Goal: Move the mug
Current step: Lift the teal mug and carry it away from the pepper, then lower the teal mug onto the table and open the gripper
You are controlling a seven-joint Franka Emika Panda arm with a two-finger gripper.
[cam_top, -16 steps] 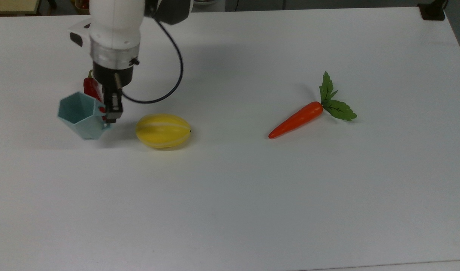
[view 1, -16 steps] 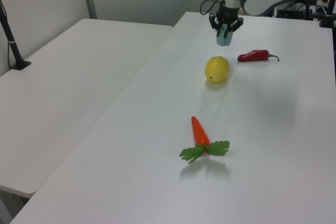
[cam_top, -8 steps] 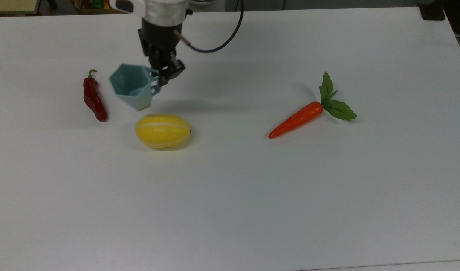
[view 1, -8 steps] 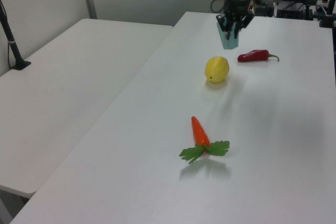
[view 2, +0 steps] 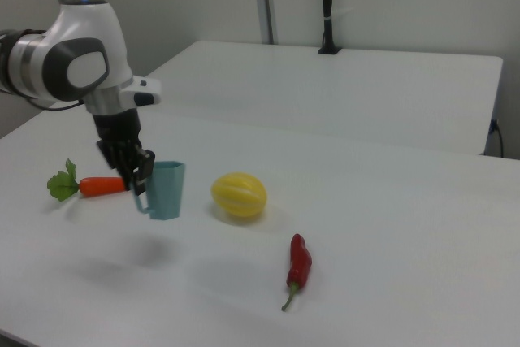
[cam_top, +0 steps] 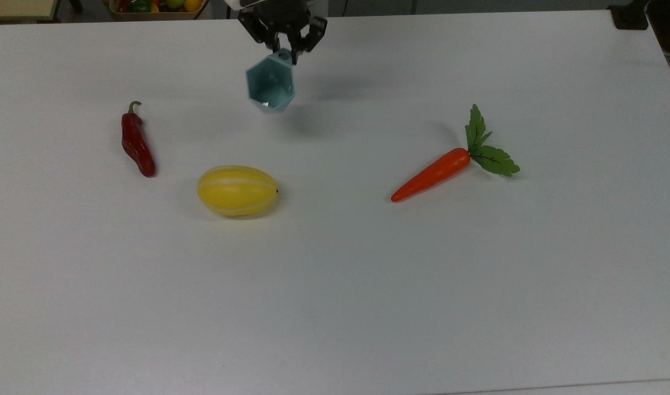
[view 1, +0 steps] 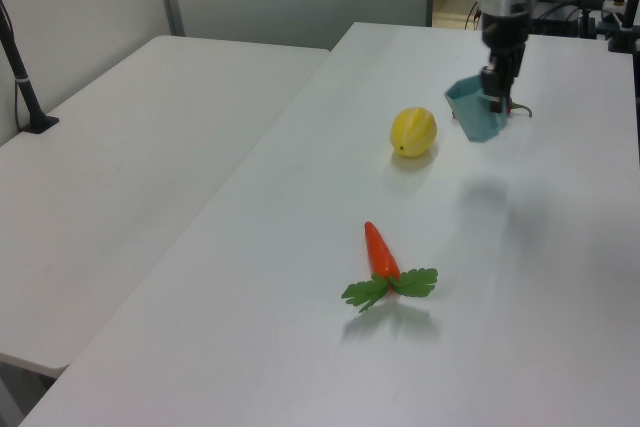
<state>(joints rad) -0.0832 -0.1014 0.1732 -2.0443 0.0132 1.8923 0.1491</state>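
1. The gripper (view 2: 140, 178) is clamped on the small side handle of the mug (view 2: 166, 190), so the cup hangs just below and beside the fingers; in the right view it sits to the gripper's right, mouth up and close to upright.

2. The mug is in the air, off the table (cam_top: 335, 285). In the right view a soft shadow lies on the tabletop beneath it, apart from the cup's base.

3. In the top view the mug (cam_top: 270, 83) is near the table's far edge, roughly midway between the red chilli (cam_top: 136, 141) toward the top view's left and the carrot (cam_top: 431, 174) toward the top view's right. The yellow melon (cam_top: 237, 190) lies nearer the front edge, well apart from the cup.

4. Bare tabletop lies under the cup on all sides, so setting it down looks unobstructed, as far as I can judge.

5. The mug is pale teal plastic with flat faceted sides that narrow toward the base; its rim reads as a hexagon from above. It is about as big as the melon, and the part of its inside that shows looks empty.
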